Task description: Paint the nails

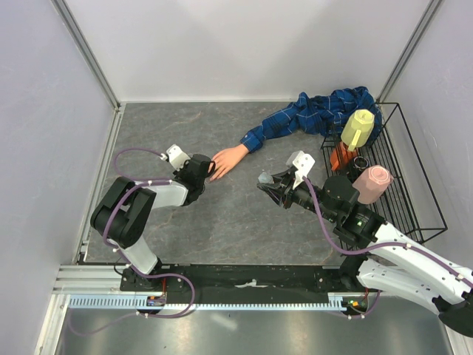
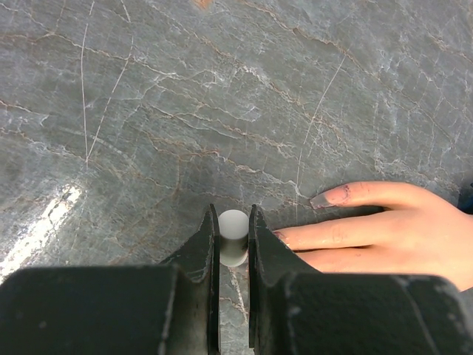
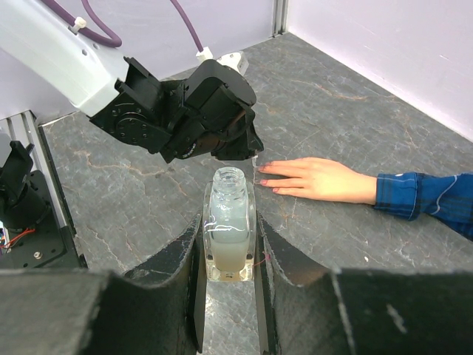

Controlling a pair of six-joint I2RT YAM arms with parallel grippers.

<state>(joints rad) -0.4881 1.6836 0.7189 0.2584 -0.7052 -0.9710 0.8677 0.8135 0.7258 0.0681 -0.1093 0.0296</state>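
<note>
Closed on a small white round cap (image 2: pixel 233 238) beside the peach mannequin hand (image 2: pixel 384 229) lying flat on the grey stone table (image 2: pixel 148 111), the left gripper (image 2: pixel 233 219) should stroke its tiny nails (image 2: pixel 325 198) lightly while the right gripper (image 3: pixel 230 248) clamps the clear open bottle (image 3: pixel 229 218) upright.

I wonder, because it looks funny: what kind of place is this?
Probably a robot lab's test booth, not a nail salon: two robot arms bolted to a metal rail, plain white walls boxing in the grey table, and a mannequin hand in a sleeve.
</note>
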